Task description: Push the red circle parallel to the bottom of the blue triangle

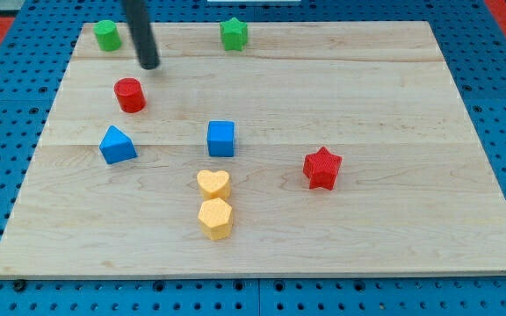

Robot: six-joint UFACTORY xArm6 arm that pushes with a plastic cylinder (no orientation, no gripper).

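You have my tip [150, 65] resting on the wooden board [367, 96] near the view's top left, just above and slightly right of the red circle [130, 95] — near it, a narrow gap showing, no contact visible. The rod is plain and holds nothing; it has no jaws to open or close.

Red circle: sits above and a little right of the blue triangle [117, 145], apart from it.

Other blocks you can note:
- blue cube [221, 138], mid-board, to the right of the triangle
- yellow heart [213, 183] below the cube, its lower edge touching or just beside a yellow hexagon [215, 219]
- red star [322, 168] toward the view's right
- green star [234, 34] at the top edge
- green block [107, 35] at top left — shape unclear — just left of the rod
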